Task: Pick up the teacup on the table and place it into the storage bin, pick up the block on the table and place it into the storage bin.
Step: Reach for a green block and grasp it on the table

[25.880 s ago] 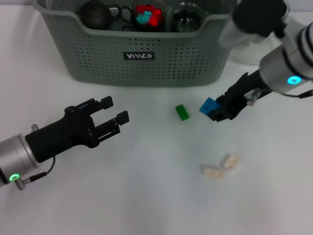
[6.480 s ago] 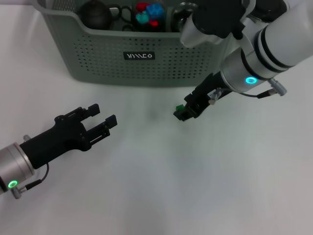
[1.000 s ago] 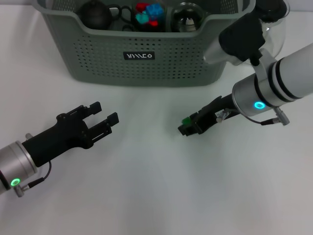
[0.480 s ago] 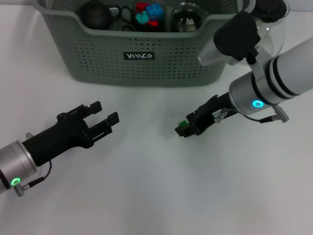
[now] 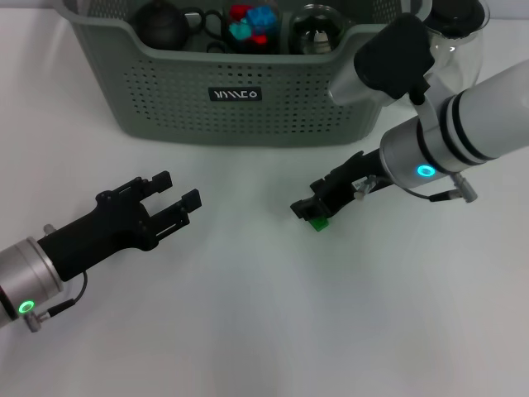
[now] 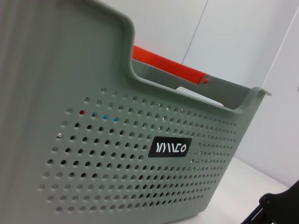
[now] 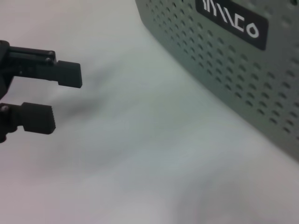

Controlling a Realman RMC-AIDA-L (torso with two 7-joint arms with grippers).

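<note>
The left end effector [image 5: 175, 198] hangs low over the white desk [image 5: 248, 331] on the robot's left, its two black fingers [image 5: 159, 180] spread apart with nothing between them, aimed up toward the storage bin; the right wrist view shows the same pair of fingers [image 7: 65, 74] parted over bare desk.

The storage bin [image 5: 165, 91], grey-green with perforated walls, stands at the far edge of the desk. On its front wall a small black label [image 5: 235, 94] carries white stylised letters, too angular to read with certainty. Inside the bin, from left to right, lie a dark round teapot [image 5: 161, 25], red and blue blocks [image 5: 252, 21] and a clear glass vessel [image 5: 314, 29].

To the right of centre, the right end effector [image 5: 316, 208] reaches down toward the desk in front of the bin, open over the green block [image 5: 318, 222]. Only a small corner of the block shows beneath the black fingertips, so its long axis cannot be made out, nor whether it touches the desk.

A clear glass pitcher [image 5: 459, 50] stands behind the right arm, just beside the bin's right end.
</note>
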